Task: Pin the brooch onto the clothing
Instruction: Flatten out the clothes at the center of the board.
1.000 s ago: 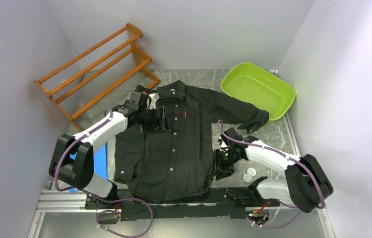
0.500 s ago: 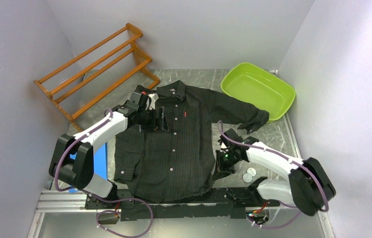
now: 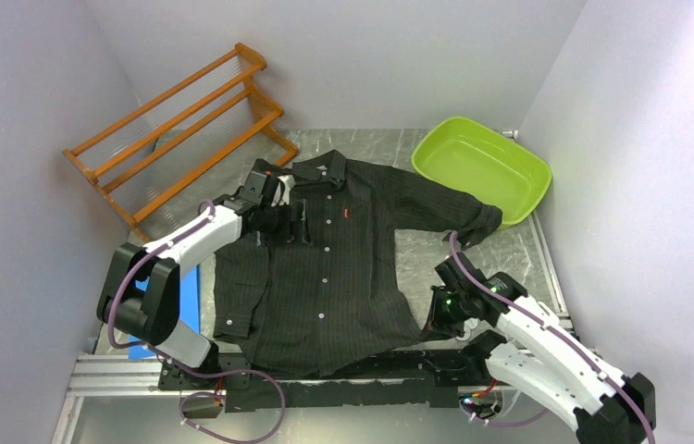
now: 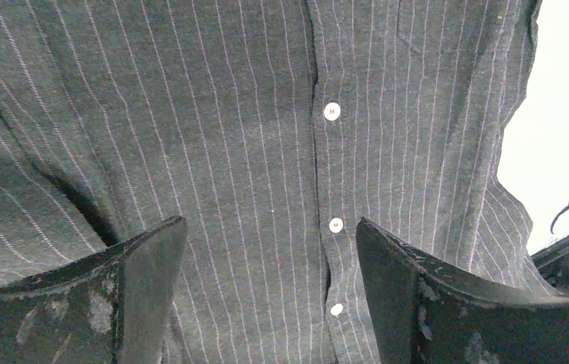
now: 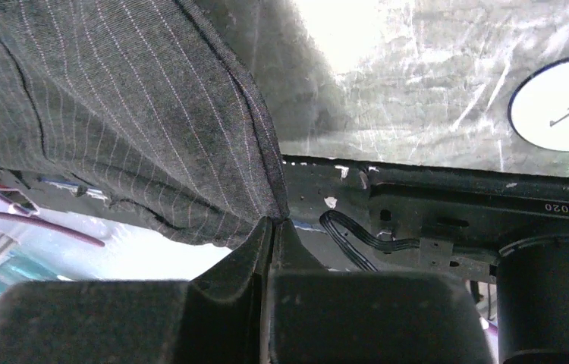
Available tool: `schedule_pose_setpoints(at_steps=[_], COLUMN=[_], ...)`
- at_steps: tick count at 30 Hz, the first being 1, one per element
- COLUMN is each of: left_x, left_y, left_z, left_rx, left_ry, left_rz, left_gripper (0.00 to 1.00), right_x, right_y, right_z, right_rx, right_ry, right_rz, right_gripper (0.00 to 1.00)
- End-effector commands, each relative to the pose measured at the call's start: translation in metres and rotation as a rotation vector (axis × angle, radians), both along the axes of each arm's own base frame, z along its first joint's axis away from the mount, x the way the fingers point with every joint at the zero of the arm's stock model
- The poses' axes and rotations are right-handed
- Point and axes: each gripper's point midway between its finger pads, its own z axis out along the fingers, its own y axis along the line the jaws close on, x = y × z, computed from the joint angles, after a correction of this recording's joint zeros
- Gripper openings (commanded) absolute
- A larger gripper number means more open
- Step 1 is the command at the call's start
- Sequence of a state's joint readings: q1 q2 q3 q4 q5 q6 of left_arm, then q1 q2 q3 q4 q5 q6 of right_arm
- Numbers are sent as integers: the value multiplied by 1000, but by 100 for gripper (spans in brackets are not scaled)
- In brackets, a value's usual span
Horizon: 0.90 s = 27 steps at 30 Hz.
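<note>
The shirt (image 3: pixel 325 277) lay face up in the middle of the tabletop (image 3: pixel 417 245), collar at the far end and hem at the near end. Its row of small white buttons (image 4: pixel 332 111) ran down the front, and a tiny red mark (image 3: pixel 348 215) sat on the chest. One sleeve stretched to the right, its cuff just beside the near rim of the green basin (image 3: pixel 484 166). The other sleeve lay folded down along the shirt's left side.

My left fingers (image 3: pixel 299 222) were over the upper chest, just left of the button row and near the collar. They stood wide apart. From my left wrist I saw pinstriped cloth and the button strip between them. I could not tell whether the tips touched the fabric.

My right fingers (image 5: pixel 272 235) were pressed together and clamped on the near right corner of the hem. That corner was drawn out toward the right, past the rest of the hem. From my right wrist the cloth rose from the pinch up to the left, above the black rail (image 5: pixel 433 193) at the tabletop's near edge. A round white disc (image 5: pixel 562 106) with a dark rim lay on the bare tabletop to the right, well apart from the cloth.

A wooden rack (image 3: pixel 177 129) stood at the far left, and a blue board (image 3: pixel 184 296) lay beside the shirt's left sleeve.
</note>
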<state>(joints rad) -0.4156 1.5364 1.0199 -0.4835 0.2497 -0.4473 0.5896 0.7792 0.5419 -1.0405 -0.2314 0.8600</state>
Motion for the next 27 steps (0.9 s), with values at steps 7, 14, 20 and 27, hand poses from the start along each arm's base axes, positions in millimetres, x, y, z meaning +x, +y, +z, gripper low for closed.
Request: schedule_pose_setpoints(at_steps=[7, 14, 20, 27], left_x=[27, 33, 43, 43], left_y=[22, 40, 64, 104], left_z=[34, 39, 43, 52], left_rx=[34, -16, -59, -4], left_ry=[-140, -133, -116, -96], left_rz=[86, 151, 232, 370], left_gripper=[89, 91, 91, 90], right_x=[-25, 17, 71, 170], right_y=[-22, 2, 52, 67], right_z=[11, 57, 71, 73], right_rx=[23, 185, 284, 115], right_ry=[7, -240, -351, -484], right_rz=[-265, -212, -37, 105], right_gripper=[0, 58, 72, 76])
